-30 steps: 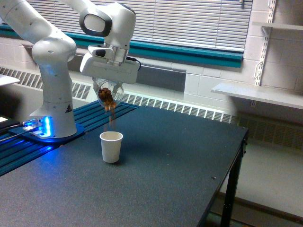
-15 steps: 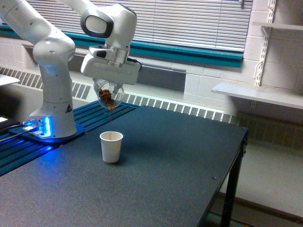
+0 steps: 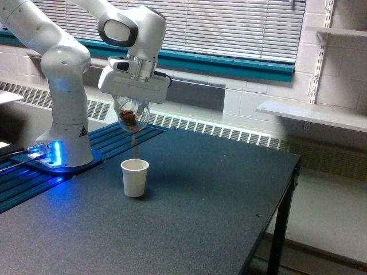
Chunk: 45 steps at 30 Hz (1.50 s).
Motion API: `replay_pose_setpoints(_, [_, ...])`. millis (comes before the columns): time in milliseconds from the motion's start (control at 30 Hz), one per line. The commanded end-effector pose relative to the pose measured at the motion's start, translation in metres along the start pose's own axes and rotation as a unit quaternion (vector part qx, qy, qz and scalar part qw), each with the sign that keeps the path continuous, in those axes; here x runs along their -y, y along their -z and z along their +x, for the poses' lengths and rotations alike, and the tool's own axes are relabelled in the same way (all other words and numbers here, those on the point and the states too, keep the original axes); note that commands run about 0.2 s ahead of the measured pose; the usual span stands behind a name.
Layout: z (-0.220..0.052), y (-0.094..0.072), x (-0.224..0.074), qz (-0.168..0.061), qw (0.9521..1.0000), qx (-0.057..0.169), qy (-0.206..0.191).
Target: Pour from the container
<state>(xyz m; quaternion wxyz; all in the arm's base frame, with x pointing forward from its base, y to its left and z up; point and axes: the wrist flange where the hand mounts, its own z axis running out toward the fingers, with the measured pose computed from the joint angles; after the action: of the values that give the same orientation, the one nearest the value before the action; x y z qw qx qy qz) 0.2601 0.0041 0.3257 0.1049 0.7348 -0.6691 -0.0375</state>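
Observation:
The container (image 3: 131, 116), a small clear round cup with brown pieces inside, hangs tipped downward under my gripper (image 3: 132, 107), which is shut on it. A thin stream of brown pieces (image 3: 136, 149) falls from its lower rim toward the white paper cup (image 3: 135, 177). That paper cup stands upright on the dark table (image 3: 189, 217), directly below the container. My fingertips are mostly hidden behind the white hand housing and the container.
The arm's white base (image 3: 64, 123) with blue lights stands at the exterior view's left on a blue ribbed mat (image 3: 34, 183). The table's edge and a black leg (image 3: 277, 240) lie at the right. A wall shelf (image 3: 312, 114) hangs beyond.
The pile of brown pieces in the container has shrunk. The falling stream paused half a second ago and runs down toward the paper cup again. The arm has barely moved.

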Motion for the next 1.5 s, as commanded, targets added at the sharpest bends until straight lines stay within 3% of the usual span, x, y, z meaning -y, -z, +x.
replay_pose_setpoints(33, [-0.006,-0.013,-0.007,-0.015,0.9999,-0.005,-0.003])
replay_pose_setpoints(800, [-0.003,-0.011,-0.011,-0.021,0.9996,-0.007,-0.017])
replay_pose_setpoints(1500, [0.000,-0.022,-0.008,-0.031,0.9995,-0.003,-0.010])
